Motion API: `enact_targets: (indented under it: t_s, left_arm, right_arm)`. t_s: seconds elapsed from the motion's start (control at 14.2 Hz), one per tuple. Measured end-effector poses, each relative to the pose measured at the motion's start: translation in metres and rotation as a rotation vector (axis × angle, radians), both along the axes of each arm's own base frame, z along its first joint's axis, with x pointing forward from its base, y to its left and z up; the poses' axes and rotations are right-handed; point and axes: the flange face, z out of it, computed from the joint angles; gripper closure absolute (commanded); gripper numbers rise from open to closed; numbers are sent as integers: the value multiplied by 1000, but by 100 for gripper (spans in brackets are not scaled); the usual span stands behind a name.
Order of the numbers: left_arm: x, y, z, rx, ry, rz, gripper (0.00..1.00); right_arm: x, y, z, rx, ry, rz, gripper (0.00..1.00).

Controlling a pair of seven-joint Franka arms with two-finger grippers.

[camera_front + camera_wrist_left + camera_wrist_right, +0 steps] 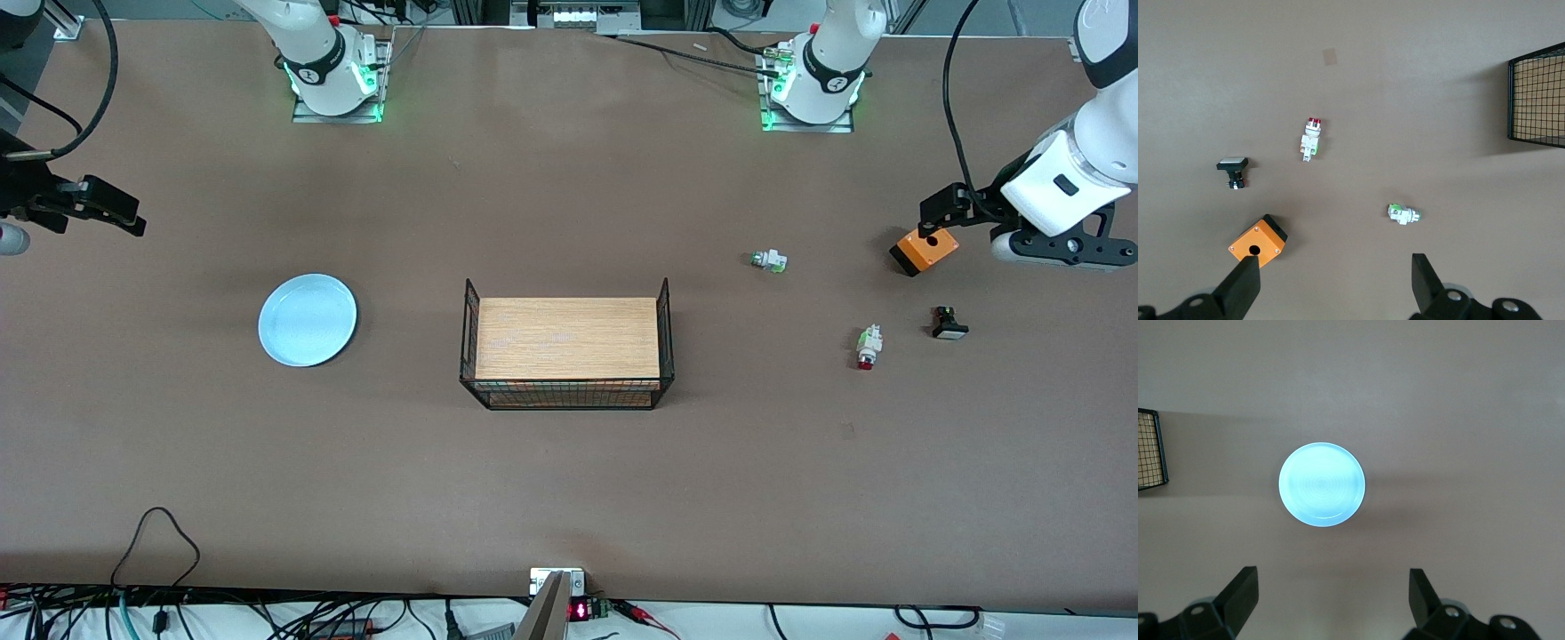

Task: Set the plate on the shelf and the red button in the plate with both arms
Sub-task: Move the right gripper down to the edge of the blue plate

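The pale blue plate lies flat on the table toward the right arm's end; it also shows in the right wrist view. The red button, a small white part with a red cap, lies on the table toward the left arm's end and shows in the left wrist view. My left gripper is open and empty, up in the air over an orange box; its own view shows it open. My right gripper hangs open and empty above the table beside the plate, as its own view shows.
A black wire basket holding a wooden board stands mid-table. A white part with a green cap and a black part with a white cap lie near the red button. Cables run along the table's near edge.
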Motion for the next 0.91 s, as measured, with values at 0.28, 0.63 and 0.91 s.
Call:
enact_targets:
  t_s: [0.28,0.63,0.91]
  left_arm:
    - [0,0,0,0,1,1,0]
    - [0,0,0,0,2,0,0]
    - [0,-3,0,0,2,-5,0]
  right_arm:
    - [0,0,0,0,1,0,0]
    - [8,0,-17,-2,30,-1,0]
    - [34,3,-72,-9,79,4,0]
